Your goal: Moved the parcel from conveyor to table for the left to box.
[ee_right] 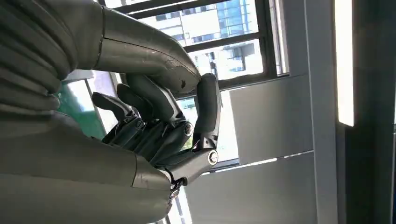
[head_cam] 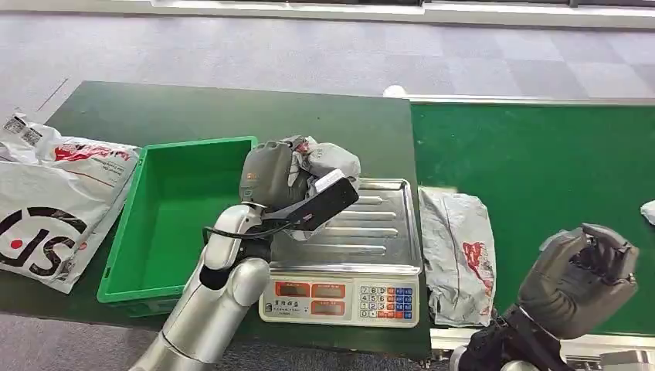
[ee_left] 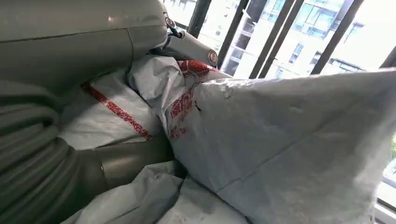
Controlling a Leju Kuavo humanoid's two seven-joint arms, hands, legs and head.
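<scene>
My left hand (head_cam: 279, 179) grips a crumpled grey parcel (head_cam: 330, 160) with red print, lifted above the left end of the scale's steel tray (head_cam: 382, 232), beside the green box (head_cam: 181, 216). The left wrist view shows the parcel (ee_left: 261, 140) pressed between the thumb and fingers (ee_left: 189, 46). A second grey parcel (head_cam: 457, 251) lies flat just right of the scale, at the conveyor's near left end. My right hand (head_cam: 581, 278) hovers low over the conveyor's near edge, fingers curled in and holding nothing; the right wrist view shows its fingers (ee_right: 163, 126) closed on air.
A weighing scale with a keypad (head_cam: 344, 297) stands at the table's front edge. Large white printed bags (head_cam: 54, 201) lie left of the green box. The green conveyor belt (head_cam: 541, 170) fills the right side, with a white scrap (head_cam: 647, 210) at its right edge.
</scene>
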